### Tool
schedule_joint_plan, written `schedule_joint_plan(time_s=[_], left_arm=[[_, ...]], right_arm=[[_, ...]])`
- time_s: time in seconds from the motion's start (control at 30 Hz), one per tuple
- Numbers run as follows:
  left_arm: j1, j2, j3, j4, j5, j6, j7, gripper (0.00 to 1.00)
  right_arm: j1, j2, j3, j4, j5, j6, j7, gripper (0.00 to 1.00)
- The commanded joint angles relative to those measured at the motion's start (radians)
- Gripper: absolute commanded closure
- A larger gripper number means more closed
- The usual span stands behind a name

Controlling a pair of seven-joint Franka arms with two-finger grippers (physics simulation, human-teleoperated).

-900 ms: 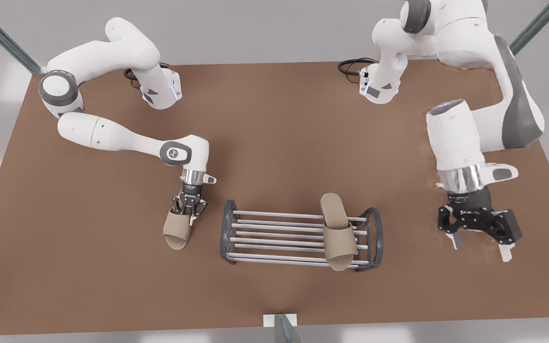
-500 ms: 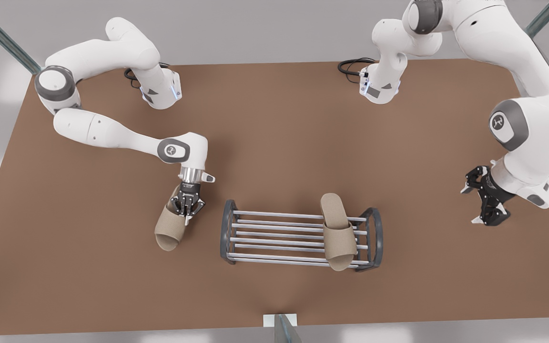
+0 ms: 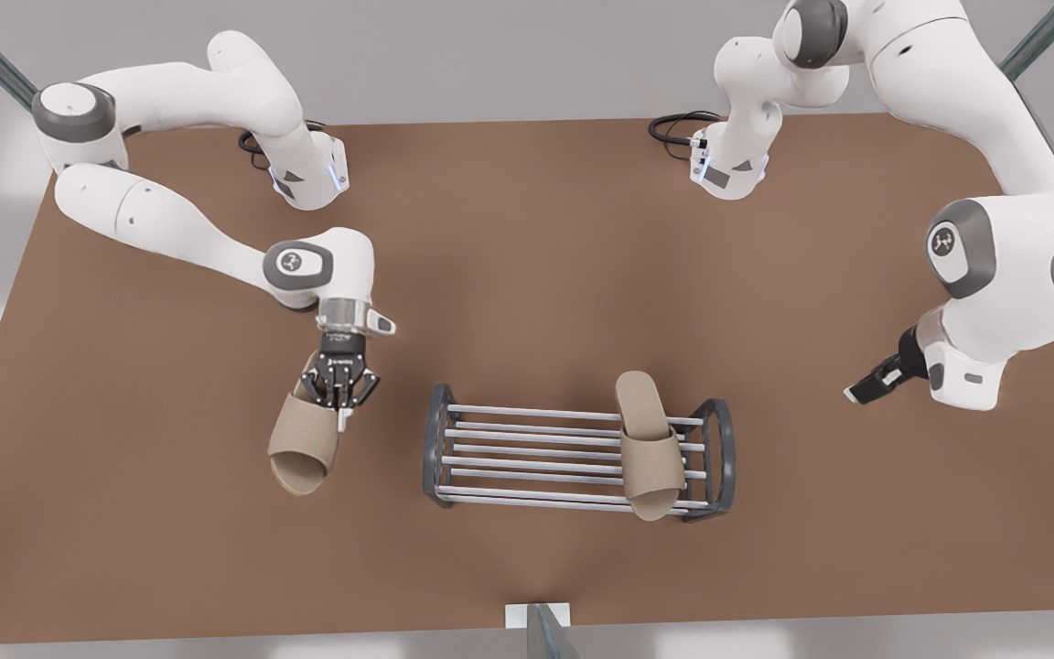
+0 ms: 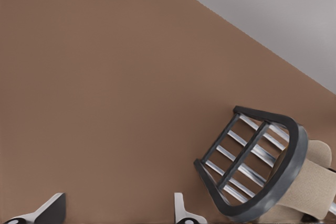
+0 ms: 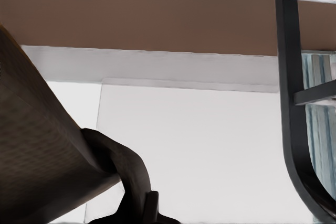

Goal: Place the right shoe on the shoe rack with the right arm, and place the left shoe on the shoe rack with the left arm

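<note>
At the front view's left, my right gripper [image 3: 337, 395] is shut on a beige slipper [image 3: 303, 439], gripping the edge of its band; this is the right shoe, just left of the shoe rack [image 3: 536, 453]. In the right wrist view the slipper [image 5: 37, 145] sits against a dark finger [image 5: 131, 177], with the rack's end frame [image 5: 291, 103] beyond. The other slipper, the left shoe [image 3: 650, 444], lies across the bars at the rack's right end. My left gripper [image 3: 875, 383] hangs open and holds nothing at the front view's right. Its wrist view shows the gripper [image 4: 115, 213], rack [image 4: 252, 166] and slipper [image 4: 315, 182].
The brown table [image 3: 527, 238] carries both arm bases [image 3: 307, 174] [image 3: 733, 169] at its far edge. A small grey post [image 3: 541, 622] stands at the near edge. The rack's left half has bare bars [image 3: 509, 439].
My right gripper has carried its slipper toward the front view's left, away from the rack. My left arm has swung out to the front view's right and turned its gripper sideways.
</note>
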Motion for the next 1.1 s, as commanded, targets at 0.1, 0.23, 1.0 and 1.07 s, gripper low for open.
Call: schedule_joint_plan(time_s=[0.1,0.23,1.0,1.07], left_arm=[[0.007,-0.038,-0.034,-0.002,0.055,-0.031,0.704,0.0],[0.002,-0.039,-0.04,-0.003,0.081,-0.043,0.697,0.0],[-0.016,-0.027,-0.033,0.0,0.079,-0.049,0.697,0.0],[-0.016,-0.027,-0.031,-0.002,0.079,-0.049,0.697,0.0]], right_arm=[[-0.002,-0.038,0.181,0.05,0.352,0.139,-0.432,0.79],[0.205,-0.147,0.219,0.26,0.686,0.139,-0.423,0.79],[1.237,-0.152,-0.467,1.01,0.878,0.27,0.336,0.79],[1.251,-0.142,-0.482,1.032,0.878,0.271,0.336,0.79]])
